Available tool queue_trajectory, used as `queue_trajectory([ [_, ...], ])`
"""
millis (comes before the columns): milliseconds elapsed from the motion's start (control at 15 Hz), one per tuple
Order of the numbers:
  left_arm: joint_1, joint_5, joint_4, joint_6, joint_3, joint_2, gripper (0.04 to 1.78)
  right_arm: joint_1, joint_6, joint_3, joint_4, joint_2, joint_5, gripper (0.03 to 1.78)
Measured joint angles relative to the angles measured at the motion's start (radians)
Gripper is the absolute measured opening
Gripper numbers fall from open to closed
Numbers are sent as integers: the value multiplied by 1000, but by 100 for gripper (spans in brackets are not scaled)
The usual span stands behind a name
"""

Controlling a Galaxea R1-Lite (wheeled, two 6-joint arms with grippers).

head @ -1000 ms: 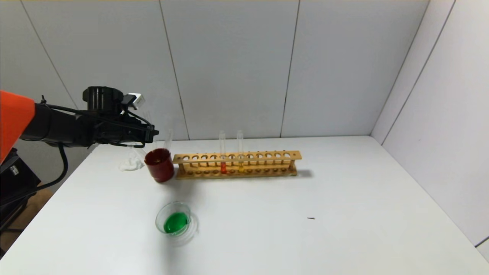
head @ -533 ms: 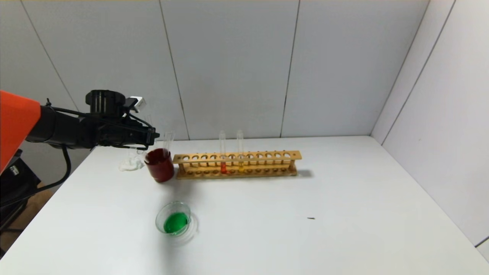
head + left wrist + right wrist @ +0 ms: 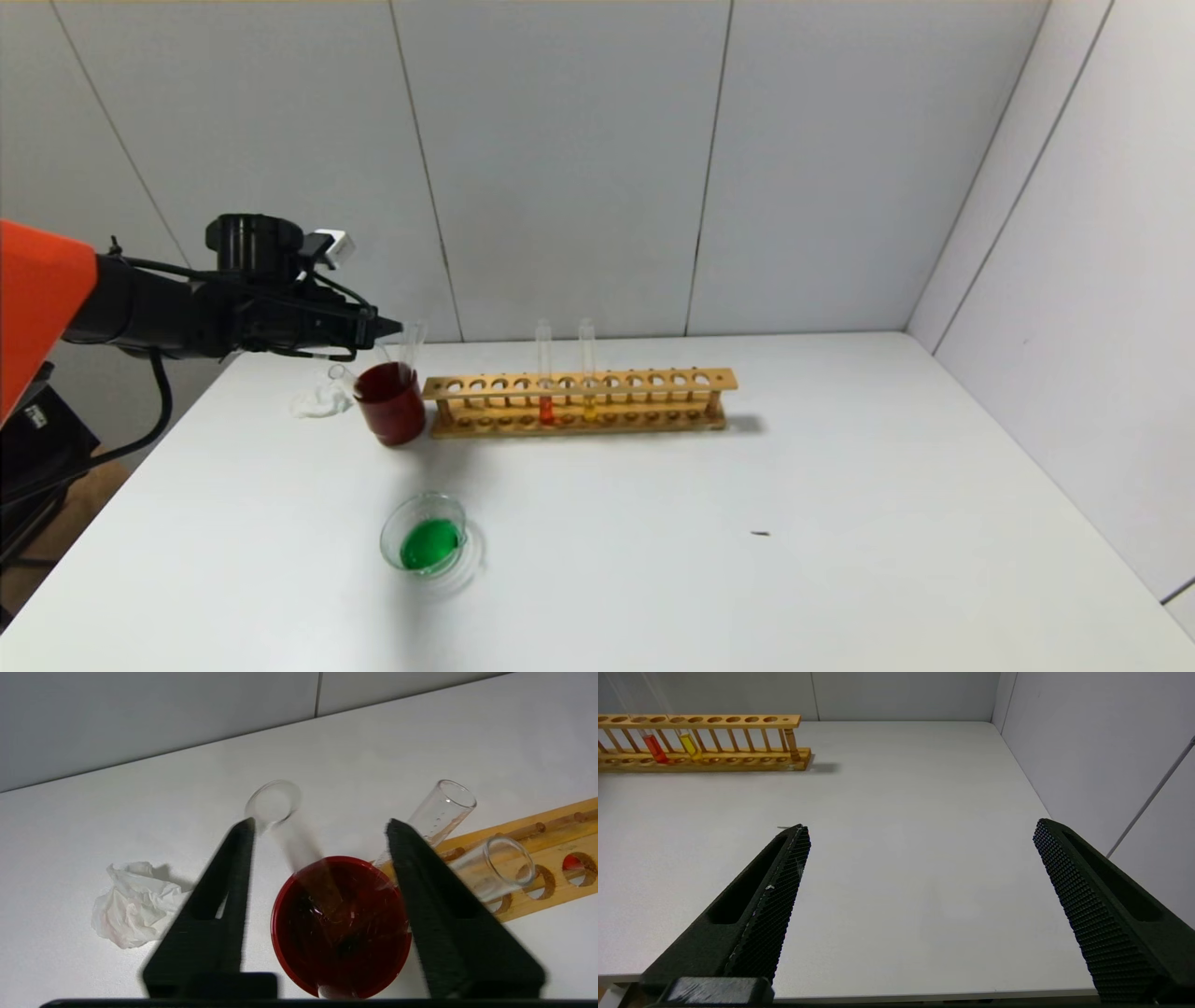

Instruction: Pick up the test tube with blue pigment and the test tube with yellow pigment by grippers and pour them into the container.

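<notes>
Left pincer [image 3: 320, 828] hangs over the dark red cup [image 3: 341, 924] near the surface's far left edge, jaws spread, nothing gripped; at least three empty tubes lean in the cup, presumably dumped once spent. The container [image 3: 425, 537] near the front edge holds green, so both pigments look poured. Right pincer [image 3: 920, 833] is parked wide open.

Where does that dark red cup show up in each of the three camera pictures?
Head view: the red cup stands on the table, touching the left end of the wooden rack, below the left end effector.
Left wrist view: the red cup sits low in the middle, between the two black fingers.
Right wrist view: not in it.
Shared landmark: the wooden rack, in all three.
</notes>
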Motion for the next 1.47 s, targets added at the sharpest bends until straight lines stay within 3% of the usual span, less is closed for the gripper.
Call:
queue_trajectory([
  [200,0,0,5,0,-27,-12,154,0,0,0,0,0,0,175],
  [400,0,0,12,4,-43,-44,174,0,0,0,0,0,0,175],
  [733,-10,0,131,1,-70,-153,175,0,0,0,0,0,0,175],
  [1133,-55,6,525,3,-61,-317,175,0,0,0,0,0,0,175],
  [1467,-69,23,528,-6,61,-428,175,0,0,0,0,0,0,175],
])
